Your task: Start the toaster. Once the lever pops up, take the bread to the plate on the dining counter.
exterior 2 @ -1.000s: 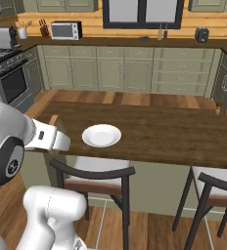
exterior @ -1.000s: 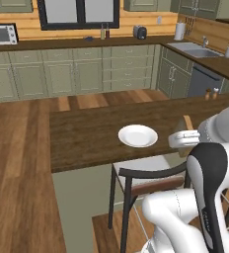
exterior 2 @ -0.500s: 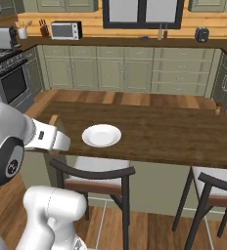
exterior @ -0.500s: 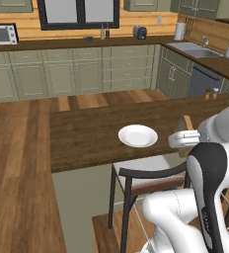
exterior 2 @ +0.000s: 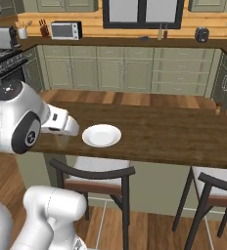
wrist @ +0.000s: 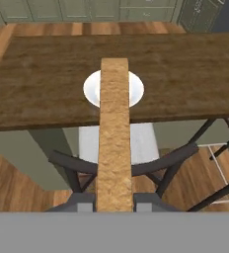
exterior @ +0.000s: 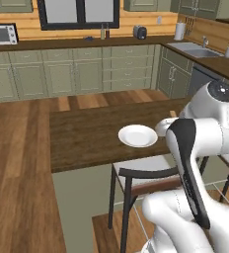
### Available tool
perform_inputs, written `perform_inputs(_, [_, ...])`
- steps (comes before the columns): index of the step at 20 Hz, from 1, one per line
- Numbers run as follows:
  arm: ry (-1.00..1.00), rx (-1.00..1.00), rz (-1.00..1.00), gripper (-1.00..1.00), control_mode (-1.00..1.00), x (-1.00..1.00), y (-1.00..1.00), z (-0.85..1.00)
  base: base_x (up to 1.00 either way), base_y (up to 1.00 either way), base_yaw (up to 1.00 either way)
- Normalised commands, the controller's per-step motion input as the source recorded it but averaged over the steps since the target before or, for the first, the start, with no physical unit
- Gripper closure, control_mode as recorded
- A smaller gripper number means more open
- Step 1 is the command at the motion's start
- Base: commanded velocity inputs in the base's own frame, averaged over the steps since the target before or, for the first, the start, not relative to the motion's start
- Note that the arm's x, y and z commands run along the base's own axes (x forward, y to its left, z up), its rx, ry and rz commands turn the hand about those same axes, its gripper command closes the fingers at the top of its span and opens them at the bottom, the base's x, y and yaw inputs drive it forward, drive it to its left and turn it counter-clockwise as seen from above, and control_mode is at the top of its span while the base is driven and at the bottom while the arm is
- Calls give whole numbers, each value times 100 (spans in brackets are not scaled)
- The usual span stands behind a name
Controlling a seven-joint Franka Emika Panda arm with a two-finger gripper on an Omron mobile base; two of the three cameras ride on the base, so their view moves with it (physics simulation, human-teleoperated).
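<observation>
bread (wrist: 113, 133) edge-on, seemingly between the end effector (wrist: 114, 201) fingers

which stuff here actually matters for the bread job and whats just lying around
Belongs to the job:
bread, held edge-on in the gripper
plate
dining counter
toaster, far back on the worktop

Just about:
chair
microwave
sink
shakers on the counter's far end
</observation>
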Motion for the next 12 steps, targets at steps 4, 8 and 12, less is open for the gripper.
perform_inputs(4, [9,1,3,100,-100,100,-9,-13,0,0,0])
perform_inputs(8, [-3,13,4,100,-100,100,-24,-44,0,0,0])
perform_inputs(12, [-7,7,1,100,-100,100,-1,-41,0,0,0])
